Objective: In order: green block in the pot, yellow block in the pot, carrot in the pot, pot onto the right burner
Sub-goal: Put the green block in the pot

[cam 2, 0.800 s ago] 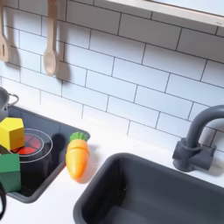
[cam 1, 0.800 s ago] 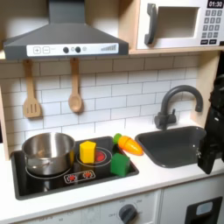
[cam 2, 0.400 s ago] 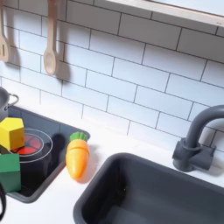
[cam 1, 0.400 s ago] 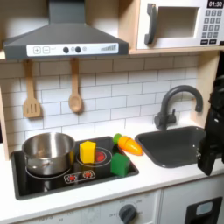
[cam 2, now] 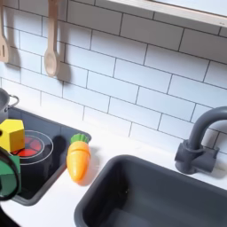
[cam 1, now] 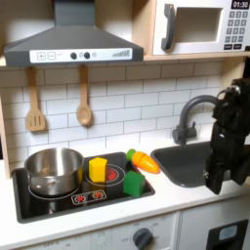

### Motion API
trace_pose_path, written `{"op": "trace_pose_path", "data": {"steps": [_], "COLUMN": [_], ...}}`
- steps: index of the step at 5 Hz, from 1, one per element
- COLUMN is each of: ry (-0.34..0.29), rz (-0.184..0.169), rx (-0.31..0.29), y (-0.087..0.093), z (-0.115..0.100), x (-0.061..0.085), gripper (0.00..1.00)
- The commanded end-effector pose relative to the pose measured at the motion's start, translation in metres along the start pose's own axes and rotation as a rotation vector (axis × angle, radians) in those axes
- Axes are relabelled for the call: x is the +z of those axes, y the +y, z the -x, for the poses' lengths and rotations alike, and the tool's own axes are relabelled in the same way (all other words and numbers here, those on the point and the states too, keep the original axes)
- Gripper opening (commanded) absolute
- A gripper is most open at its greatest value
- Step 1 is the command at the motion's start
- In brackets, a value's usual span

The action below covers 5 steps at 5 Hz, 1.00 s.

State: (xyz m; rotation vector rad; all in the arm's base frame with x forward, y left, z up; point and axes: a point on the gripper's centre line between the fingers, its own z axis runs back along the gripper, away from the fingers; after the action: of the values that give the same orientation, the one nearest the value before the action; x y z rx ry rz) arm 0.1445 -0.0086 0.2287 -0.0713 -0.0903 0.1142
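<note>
In the first exterior view, the black arm is hanging upright over the sink at the first exterior view's right, its claw pointing down; whether it is spread or pressed together cannot be told. On the stove, the green block is sitting nearest, the yellow block just behind it, the pot on the burner to the first exterior view's left. The carrot is lying on the bench between stove and sink.

Empty silver pot on stove; blocks and carrot outside it
</note>
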Motion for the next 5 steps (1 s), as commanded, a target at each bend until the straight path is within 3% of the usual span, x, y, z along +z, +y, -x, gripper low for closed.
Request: {"op": "trace_pose_path", "data": {"steps": [1, 3, 4, 5], "ry": [0.031, 0.038, -0.017, -0.02], "rz": [0.011, -0.014, -0.01, -0.037], "rx": [0.012, 0.044, 0.183, 0.208], "y": [0.009, 0.024, 0.029, 0.031], "z": [-0.027, -0.046, -0.056, -0.069], "x": [-0.014, -0.025, -0.026, -0.031], "gripper": [1.0, 1.0, 1.0, 1.0]}}
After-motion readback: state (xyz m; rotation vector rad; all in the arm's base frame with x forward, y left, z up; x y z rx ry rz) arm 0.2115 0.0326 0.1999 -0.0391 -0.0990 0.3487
